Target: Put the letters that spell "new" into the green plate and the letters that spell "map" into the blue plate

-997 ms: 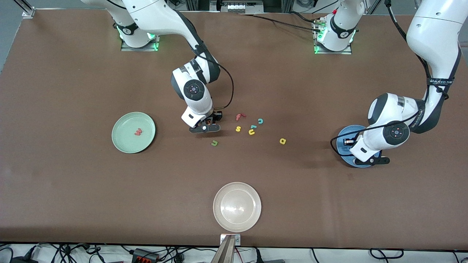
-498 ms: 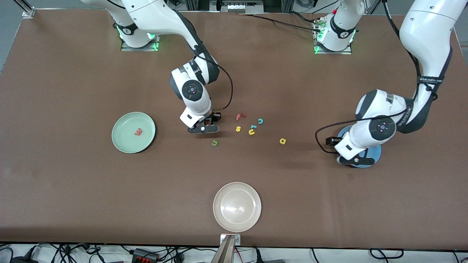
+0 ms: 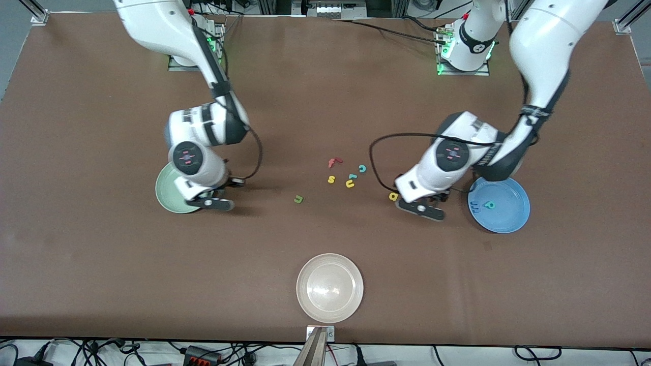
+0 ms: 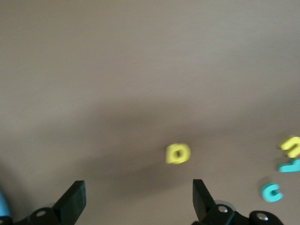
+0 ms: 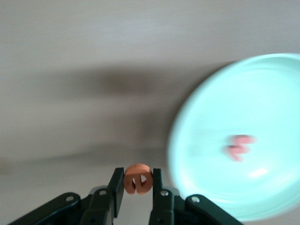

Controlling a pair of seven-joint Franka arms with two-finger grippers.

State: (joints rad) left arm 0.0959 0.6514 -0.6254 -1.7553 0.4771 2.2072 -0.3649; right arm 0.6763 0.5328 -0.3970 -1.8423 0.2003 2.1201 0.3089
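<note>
Item 1, right arm: you see it reach down from its base with the wrist bent over the rim of the green plate (image 3: pixel 168 195). The right gripper (image 5: pixel 136 187) is clamped on the orange "e" (image 5: pixel 137 178), held in the air beside the plate's edge.

Item 2, green plate: it holds the salmon-red "w" (image 5: pixel 239 146); in the front view the arm hides that letter.

Item 3, left arm: you see it arch down from its base, forearm angled toward the table's middle. The left gripper (image 4: pixel 136 199) hangs with its fingers wide apart and nothing between them, over bare table just beside the yellow "a" (image 3: pixel 392 195).

Item 4, blue plate (image 3: pixel 511 221): it sits at the left arm's end of the table and holds the teal "p" (image 3: pixel 490 205) and the blue "m" (image 3: pixel 475 207), side by side.

Item 5, loose letters on the table: olive-green "n" (image 3: pixel 298 199), lying apart and nearer the front camera than the cluster of red "f" (image 3: pixel 333 162), yellow "s" (image 3: pixel 331 179), teal "c" (image 3: pixel 362 168) and yellow u-shaped letter (image 3: pixel 350 184).

Item 6, whitish-beige plate (image 3: pixel 330 287): nearest the front camera.
</note>
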